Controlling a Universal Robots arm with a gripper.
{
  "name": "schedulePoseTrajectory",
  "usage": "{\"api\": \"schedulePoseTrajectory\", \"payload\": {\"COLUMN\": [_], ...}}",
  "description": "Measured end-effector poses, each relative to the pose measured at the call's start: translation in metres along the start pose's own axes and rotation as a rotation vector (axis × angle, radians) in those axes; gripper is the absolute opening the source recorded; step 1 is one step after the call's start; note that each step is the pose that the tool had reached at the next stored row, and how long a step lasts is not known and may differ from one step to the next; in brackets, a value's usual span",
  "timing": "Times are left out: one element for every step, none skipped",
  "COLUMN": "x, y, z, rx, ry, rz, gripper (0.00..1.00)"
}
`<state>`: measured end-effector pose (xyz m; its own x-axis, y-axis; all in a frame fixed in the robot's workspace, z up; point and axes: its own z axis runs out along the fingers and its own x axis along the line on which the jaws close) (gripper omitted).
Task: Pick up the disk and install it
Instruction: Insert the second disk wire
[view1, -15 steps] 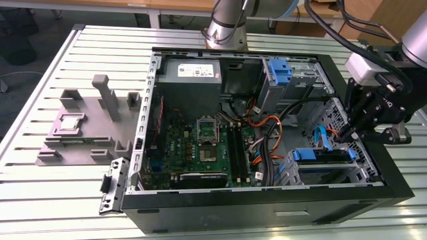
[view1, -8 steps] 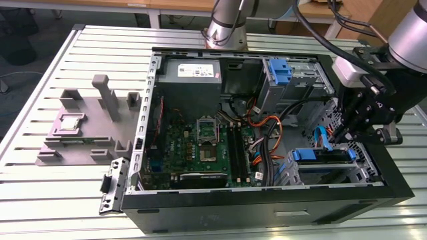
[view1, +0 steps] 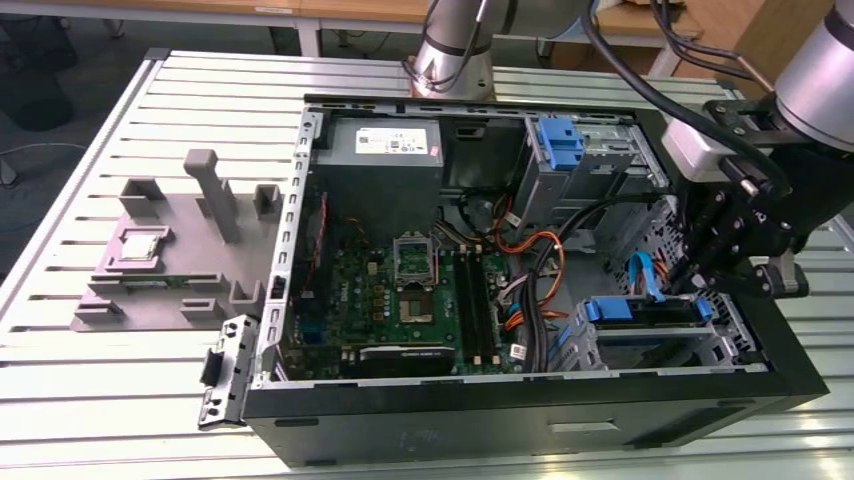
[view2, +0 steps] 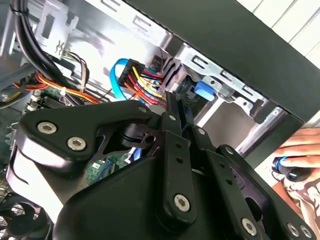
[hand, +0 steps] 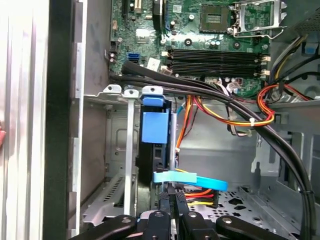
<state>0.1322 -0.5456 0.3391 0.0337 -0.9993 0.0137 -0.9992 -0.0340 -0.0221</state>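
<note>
The disk stands on edge in the drive cage at the front corner of the open computer case, on the exterior view's right; its bright blue bracket faces up. The first wrist view has the blue bracket slotted between silver cage rails, with the dark drive body below it. My gripper hangs just above that cage, fingers pressed together right at the disk's end. In the second wrist view the shut fingers point at the blue bracket.
A light blue data cable and coloured power wires cross just beside the fingertips. The motherboard, a grey power supply and a second blue-fronted bay fill the case. A grey fixture holding a chip sits on the exterior view's left. A hand rests outside the case.
</note>
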Motion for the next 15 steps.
{"api": "schedulePoseTrajectory", "payload": {"x": [0.0011,0.0023,0.003,0.0032,0.0034,0.0035,0.0035,0.0036,0.0036,0.0036,0.0036,0.0036,0.0035,0.0036,0.0036], "y": [0.0,0.0001,0.0001,0.0001,0.0001,-0.0001,-0.0005,-0.0007,-0.0009,-0.0011,-0.0013,-0.0014,-0.0013,-0.0013,-0.0013], "z": [0.0,0.0,0.0001,0.0001,0.0001,0.0001,0.0001,0.0,0.0001,0.0001,0.0001,0.0003,0.0007,0.0012,0.0014], "rx": [-0.0001,-0.0002,-0.0002,-0.0003,-0.0004,-0.0006,-0.0006,-0.0007,-0.0007,-0.0008,-0.0007,-0.0008,-0.0008,-0.0008,-0.0009], "ry": [0.0022,0.0043,0.0064,0.0095,0.0129,0.0158,0.0176,0.019,0.02,0.021,0.0218,0.0223,0.0225,0.0231,0.024], "rz": [0.0,0.0,0.0,0.0,0.001,0.001,0.001,0.001,0.001,0.001,0.001,0.001,0.001,0.001,0.001], "gripper": [0.16,0.16,0.16,0.16,0.16,0.16,0.16,0.16,0.16,0.16,0.16,0.16,0.16,0.16,0.16]}}
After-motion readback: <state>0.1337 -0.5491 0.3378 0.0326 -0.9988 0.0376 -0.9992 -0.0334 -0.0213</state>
